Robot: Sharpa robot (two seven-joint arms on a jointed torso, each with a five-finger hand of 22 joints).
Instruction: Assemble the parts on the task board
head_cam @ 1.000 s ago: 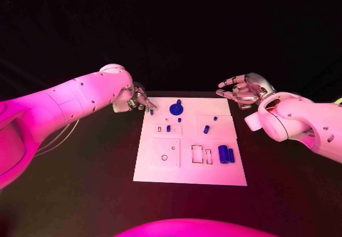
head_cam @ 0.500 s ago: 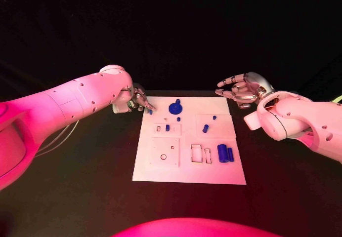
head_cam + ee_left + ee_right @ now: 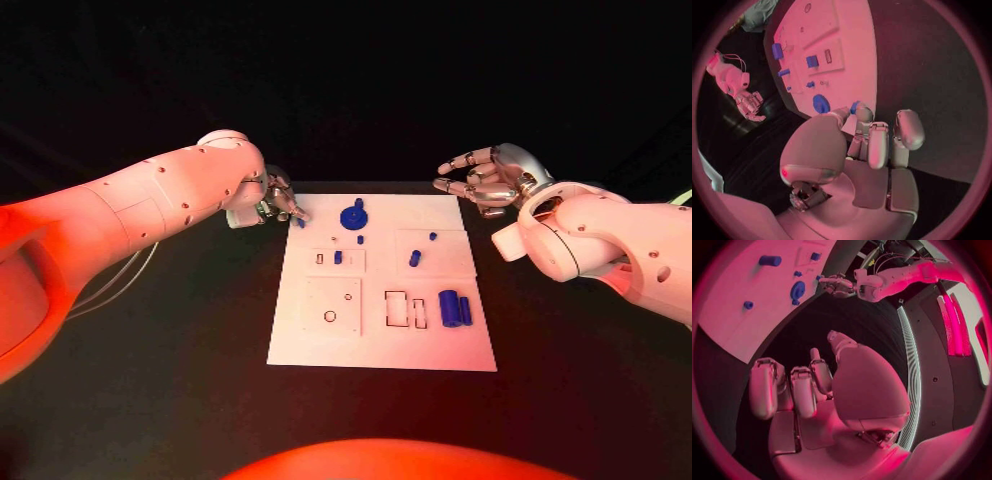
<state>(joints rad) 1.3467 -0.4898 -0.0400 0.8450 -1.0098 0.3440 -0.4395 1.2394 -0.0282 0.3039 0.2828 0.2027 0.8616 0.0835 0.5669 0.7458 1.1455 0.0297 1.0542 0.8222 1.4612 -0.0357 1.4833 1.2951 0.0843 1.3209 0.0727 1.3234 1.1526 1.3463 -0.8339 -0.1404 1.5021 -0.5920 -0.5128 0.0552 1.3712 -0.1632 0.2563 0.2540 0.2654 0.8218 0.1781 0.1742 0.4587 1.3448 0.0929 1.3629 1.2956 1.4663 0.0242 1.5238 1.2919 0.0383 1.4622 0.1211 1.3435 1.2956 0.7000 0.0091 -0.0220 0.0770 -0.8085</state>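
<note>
left hand [image 3: 278, 205]: small blue part [image 3: 856, 106] being pinched at fingertips, being held almost still low at task board's far left corner | right hand [image 3: 488, 180]: fingers being held loosely curled, nothing held, parked clear of board

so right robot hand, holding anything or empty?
Empty. The right robot hand hovers off the task board's far right corner, fingers loosely curled, nothing between them.

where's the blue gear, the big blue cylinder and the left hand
blue gear [image 3: 353, 216], head view, on its round face at the board's far end
big blue cylinder [image 3: 449, 307], head view, mid-length of its body
left hand [image 3: 280, 200], head view, on the fingers at the board's far left corner
</note>
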